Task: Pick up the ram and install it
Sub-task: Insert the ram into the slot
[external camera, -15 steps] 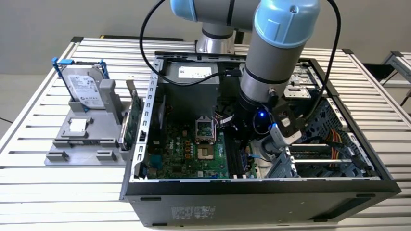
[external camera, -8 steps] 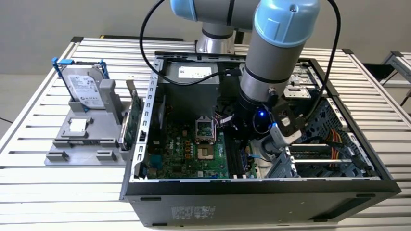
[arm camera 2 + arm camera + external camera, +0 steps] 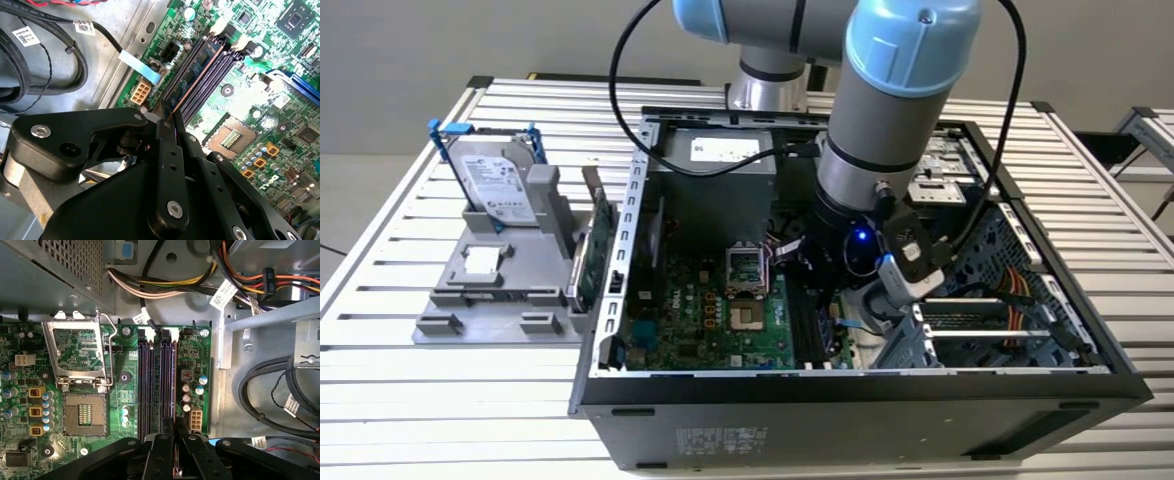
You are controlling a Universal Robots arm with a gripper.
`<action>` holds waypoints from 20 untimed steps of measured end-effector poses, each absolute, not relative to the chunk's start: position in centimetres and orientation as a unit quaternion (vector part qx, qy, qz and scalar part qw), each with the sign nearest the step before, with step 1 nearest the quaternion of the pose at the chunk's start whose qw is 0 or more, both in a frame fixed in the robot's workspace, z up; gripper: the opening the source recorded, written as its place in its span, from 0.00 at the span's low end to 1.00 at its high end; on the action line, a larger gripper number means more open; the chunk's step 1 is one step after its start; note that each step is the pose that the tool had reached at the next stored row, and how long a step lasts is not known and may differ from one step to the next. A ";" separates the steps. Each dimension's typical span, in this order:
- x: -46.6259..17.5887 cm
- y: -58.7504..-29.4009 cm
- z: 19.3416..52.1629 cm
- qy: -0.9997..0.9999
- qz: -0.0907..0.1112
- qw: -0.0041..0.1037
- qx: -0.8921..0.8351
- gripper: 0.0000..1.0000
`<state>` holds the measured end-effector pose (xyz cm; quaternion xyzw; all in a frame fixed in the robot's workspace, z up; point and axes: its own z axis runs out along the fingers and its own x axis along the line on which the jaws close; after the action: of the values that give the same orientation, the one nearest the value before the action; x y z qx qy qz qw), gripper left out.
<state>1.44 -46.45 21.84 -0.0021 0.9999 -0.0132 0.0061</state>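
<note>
**Pincer closed on the ram above the memory slots**

Inside the open computer case on the slatted tabletop, the arm reaches down over the green motherboard. In both wrist views the black pincer has its two fingers drawn close together, pinching the ram edge-on between them. The ram is a thin strip seen along its narrow edge, standing upright in line with the row of dark memory slots; whether it already sits in a slot I cannot tell. Just beside the slots on one side lies the empty processor socket with its metal frame raised, and on the other side a small white connector. Bundled cables curl over the bare metal floor of the case near the slots. At the exterior view's left, well apart from the case, a hard drive in a blue frame stands upright in a grey holder.
</note>
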 end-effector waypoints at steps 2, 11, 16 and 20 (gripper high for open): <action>1.4 -46.5 21.8 1.000 -0.013 0.006 -0.002 0.00; 1.4 -46.5 21.2 1.000 -0.013 0.006 -0.001 0.00; 1.4 -46.5 21.1 1.000 -0.013 0.006 -0.001 0.00; 1.4 -46.5 21.1 1.000 -0.013 0.006 -0.001 1.00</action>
<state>1.43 -46.49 21.08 -0.0009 0.9999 -0.0127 0.0063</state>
